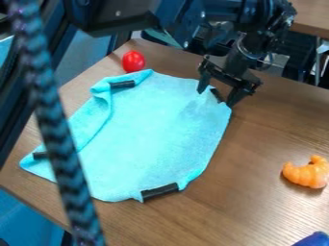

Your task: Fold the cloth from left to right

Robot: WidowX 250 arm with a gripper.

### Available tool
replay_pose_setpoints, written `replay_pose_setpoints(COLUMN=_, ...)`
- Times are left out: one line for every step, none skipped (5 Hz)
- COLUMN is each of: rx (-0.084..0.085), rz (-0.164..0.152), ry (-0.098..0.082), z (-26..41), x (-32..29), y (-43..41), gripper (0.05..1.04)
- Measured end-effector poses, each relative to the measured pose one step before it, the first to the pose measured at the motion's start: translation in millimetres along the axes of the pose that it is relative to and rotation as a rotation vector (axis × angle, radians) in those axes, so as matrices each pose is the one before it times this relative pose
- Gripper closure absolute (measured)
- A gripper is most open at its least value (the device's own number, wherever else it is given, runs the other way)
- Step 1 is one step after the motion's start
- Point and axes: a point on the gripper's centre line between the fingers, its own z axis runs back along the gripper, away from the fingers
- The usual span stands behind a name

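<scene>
In the camera view, the light blue cloth [151, 134] lies on the wooden table [257, 144], its edge turned over along the side from eight to eleven o'clock. The gripper [217, 96] is at the cloth's one-to-two o'clock corner, fingers spread apart with a black strip of that corner between them. From the cloth's middle, a red tomato-like piece [133, 61] sits near twelve, an orange curled piece [307, 172] well off past three.

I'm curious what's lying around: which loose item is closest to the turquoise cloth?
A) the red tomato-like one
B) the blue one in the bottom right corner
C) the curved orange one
A: the red tomato-like item sits right beside the top edge of the cloth.
</scene>
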Motion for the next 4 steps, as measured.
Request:
replay_pose_setpoints(rx=-0.0215, rz=0.0276, ry=0.0290, z=-2.32, x=-2.02, y=0.89, gripper=0.410)
replay_pose_setpoints(rx=-0.0366, rz=0.0383, ry=0.0399, z=-5.17, x=-0.45, y=3.90, gripper=0.710)
replay_pose_setpoints(rx=-0.0285, rz=-0.0005, ry=0.0208, z=-3.61, x=-1.30, y=-0.37, gripper=0.918)
replay_pose_setpoints(rx=-0.0168, rz=-0.0354, ry=0.0046, z=0.02, x=-0.77, y=-2.65, gripper=1.018)
